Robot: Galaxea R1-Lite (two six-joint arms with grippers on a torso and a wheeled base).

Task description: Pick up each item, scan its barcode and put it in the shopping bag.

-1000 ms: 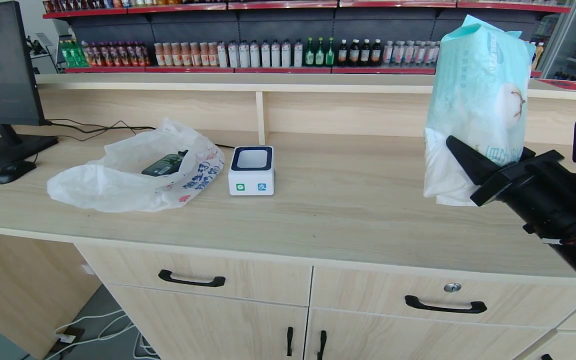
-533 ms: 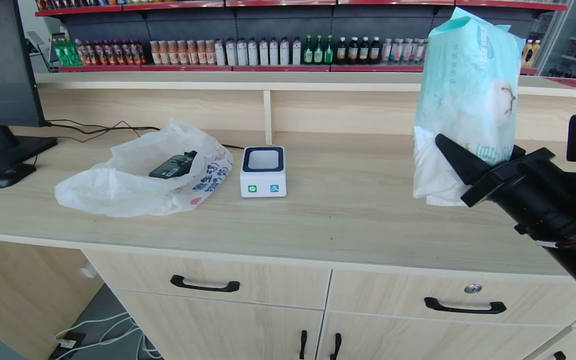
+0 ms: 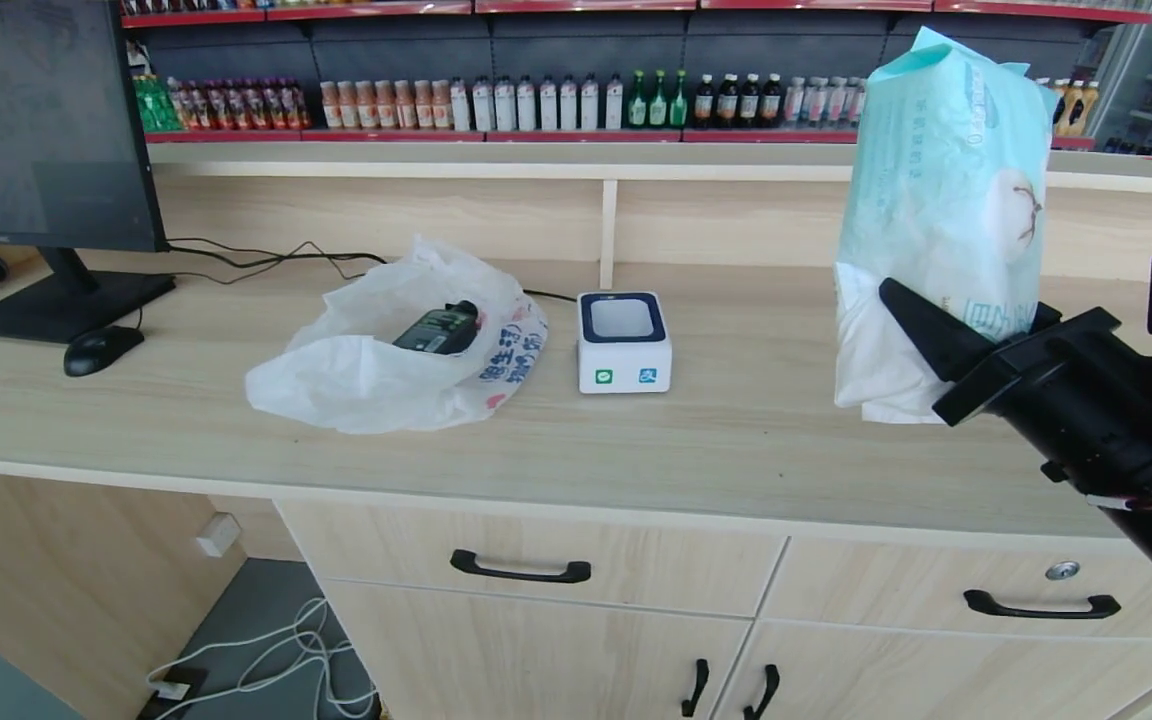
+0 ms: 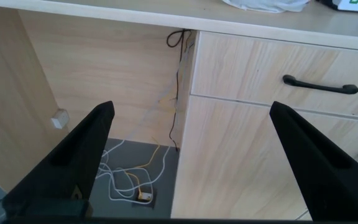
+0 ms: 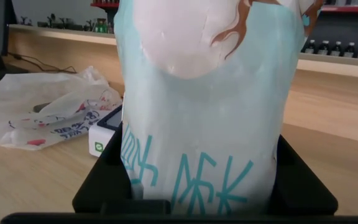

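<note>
My right gripper (image 3: 966,305) is shut on a tall pale teal soft pack (image 3: 946,200) and holds it upright above the right part of the wooden counter (image 3: 736,440). In the right wrist view the pack (image 5: 204,112) sits between the black fingers (image 5: 104,180). The white scanner box (image 3: 623,341) stands mid-counter, to the left of the pack. Beside it lies the white shopping bag (image 3: 376,370) with a dark item (image 3: 436,328) inside. My left gripper (image 4: 191,155) is open below counter level, facing the cabinet front (image 4: 260,106).
A monitor (image 3: 36,130) and a mouse (image 3: 101,350) stand at the counter's left end, with cables (image 3: 266,258) behind the bag. A raised ledge (image 3: 536,155) runs along the counter's back. Drawers with black handles (image 3: 521,572) lie below. Floor cables (image 4: 129,180) lie under the counter.
The head camera has moved, so the counter, bag and scanner slide right in the picture. The pack stays in my right gripper and stands nearer the scanner than before.
</note>
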